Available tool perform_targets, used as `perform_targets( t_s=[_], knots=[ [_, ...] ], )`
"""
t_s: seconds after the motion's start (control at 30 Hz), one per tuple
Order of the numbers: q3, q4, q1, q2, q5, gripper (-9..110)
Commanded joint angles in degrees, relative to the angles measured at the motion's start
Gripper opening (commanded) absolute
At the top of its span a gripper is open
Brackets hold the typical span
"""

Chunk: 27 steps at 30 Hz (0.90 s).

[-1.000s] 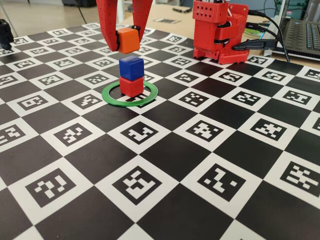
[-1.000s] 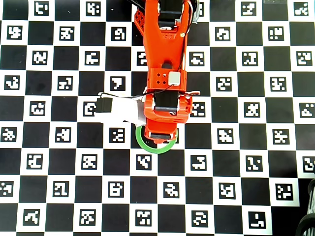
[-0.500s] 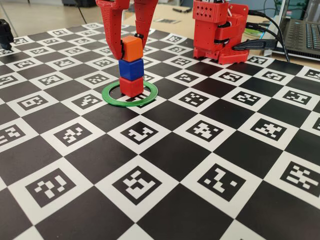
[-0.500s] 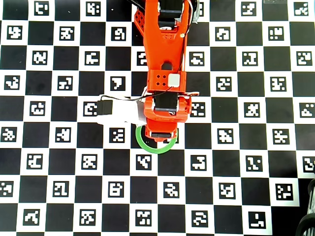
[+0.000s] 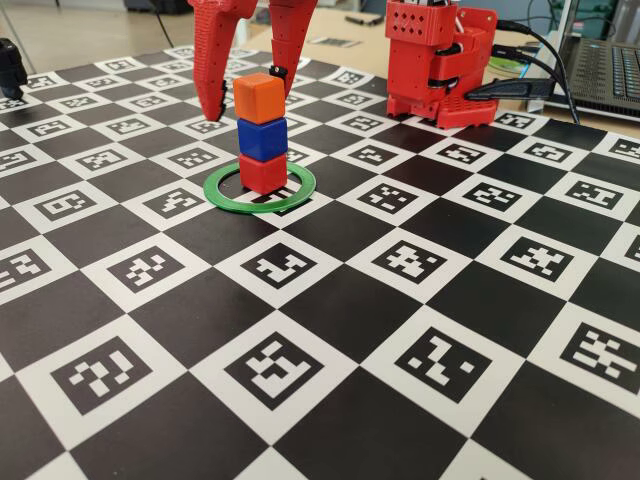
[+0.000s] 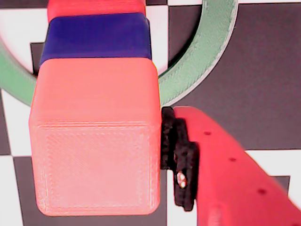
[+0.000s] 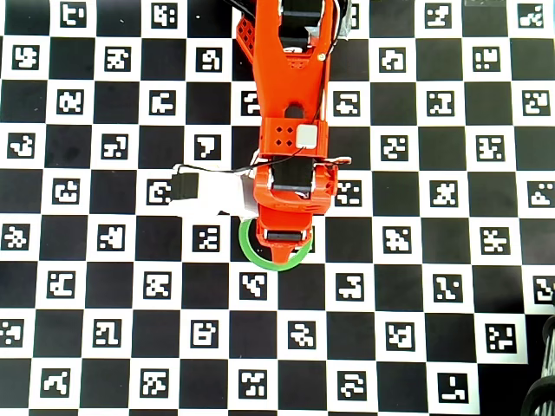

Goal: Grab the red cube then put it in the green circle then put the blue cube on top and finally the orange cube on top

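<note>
Hidden: in the overhead view I see none of the cubes; the arm [image 7: 290, 104] covers the stack and much of the green circle [image 7: 256, 256], of which only the lower arc shows.
Cut off: the wrist view crops the green circle [image 6: 207, 56] to two arcs, and I see only a sliver of the red cube [image 6: 94, 7] at the top edge.
Hard to make out: from the wrist view I see one finger [image 6: 221, 169] only; its black pad sits just beside the orange cube [image 6: 96, 141], and I cannot tell whether it touches.
Count: three cubes, one of each colour; one ring.
Stack: red cube [image 5: 263, 172] at the bottom, blue cube [image 5: 262, 138] on it, orange cube [image 5: 259, 98] on top, upright, slightly twisted against each other.
Place: stack stands inside the green circle [image 5: 222, 194] on the checkered marker board [image 5: 420, 330].
Gripper [image 5: 246, 92]: spread wide, one finger on each side of the orange cube, holding nothing; the left finger stands clear of it in the fixed view.
</note>
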Motion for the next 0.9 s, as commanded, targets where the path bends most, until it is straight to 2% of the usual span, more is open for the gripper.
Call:
perform_targets(
  t_s=[0.0,0.2,0.4,0.57,0.7,0.87],
  knots=[
    [-4.22,3.34,0.09,6.94,-0.26,46],
    [-8.44,8.7,0.44,11.6,-2.46,47],
    [-6.15,8.26,0.35,20.13,-8.79,45],
    [6.42,-0.88,1.05,33.49,-15.56,40],
    [17.4,-7.21,2.72,42.54,-22.85,32],
    [33.22,-12.04,3.6,53.0,-42.01,18]
  ],
)
